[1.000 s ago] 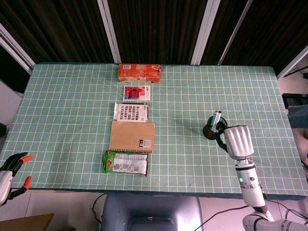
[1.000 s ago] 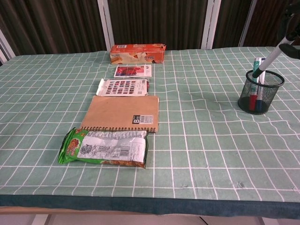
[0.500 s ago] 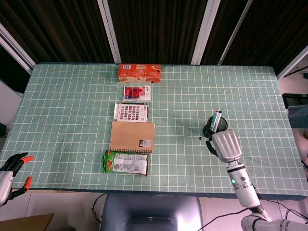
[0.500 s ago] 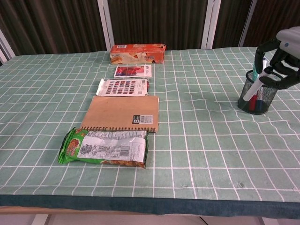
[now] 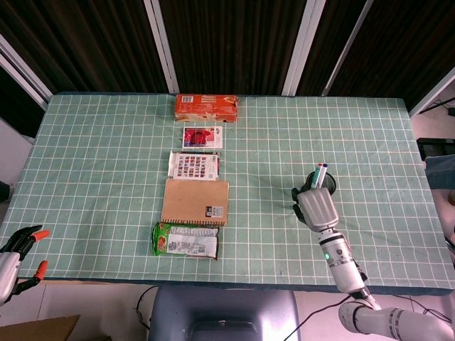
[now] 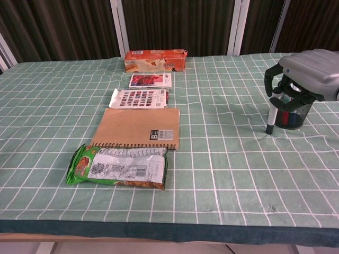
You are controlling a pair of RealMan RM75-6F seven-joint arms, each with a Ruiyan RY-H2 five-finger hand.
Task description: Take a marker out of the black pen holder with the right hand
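Observation:
The black mesh pen holder (image 6: 292,115) stands at the table's right side, partly hidden behind my right hand (image 6: 303,75). That hand grips a white marker (image 6: 271,117) with a black tip, held nearly upright just left of the holder, its tip close to the cloth. From the head view my right hand (image 5: 315,206) covers the holder's near side, and the pen holder (image 5: 323,182) still has markers (image 5: 320,172) sticking out of it. My left hand (image 5: 20,247) hangs off the table's front left corner, holding nothing, fingers apart.
A row runs down the table's middle: an orange box (image 5: 206,107), a red card (image 5: 202,137), a patterned packet (image 5: 193,166), a brown notebook (image 5: 195,202) and a green snack bag (image 5: 185,240). The green checked cloth (image 5: 106,163) covers the table.
My right hand has moved left and down with the white marker, bringing it upright beside the holder. The left hand has stayed put.

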